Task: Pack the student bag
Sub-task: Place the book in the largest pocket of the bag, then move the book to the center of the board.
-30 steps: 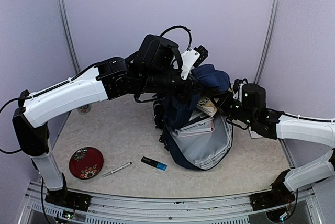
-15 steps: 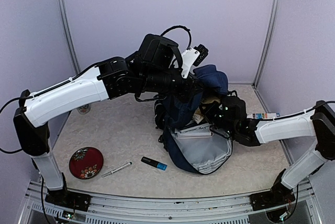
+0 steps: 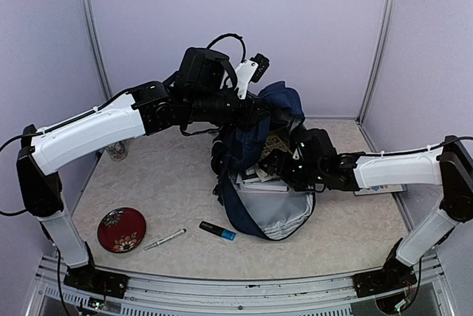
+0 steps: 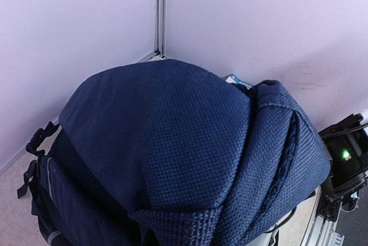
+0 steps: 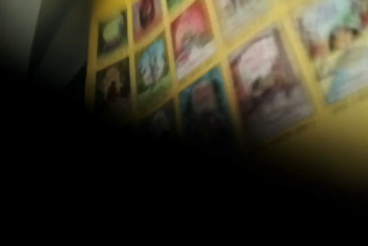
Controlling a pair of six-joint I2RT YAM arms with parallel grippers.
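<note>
Right end effector (image 3: 272,162) has moved into the student bag (image 3: 275,211) at frame centre, grip unseen; yellow book (image 5: 230,73) seems nearly packed. Left end effector (image 3: 273,113) pinches its flap (image 4: 167,137).

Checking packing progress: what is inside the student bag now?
Inside the student bag, a stack of books lies on the grey lining, with the right claw in the opening. Anything beneath the books is covered.

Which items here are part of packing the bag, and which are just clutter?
Job: student bag; books inside it; probably the pen and blue-tipped marker, not yet packed.
Lying about: red dish; small jar.
</note>
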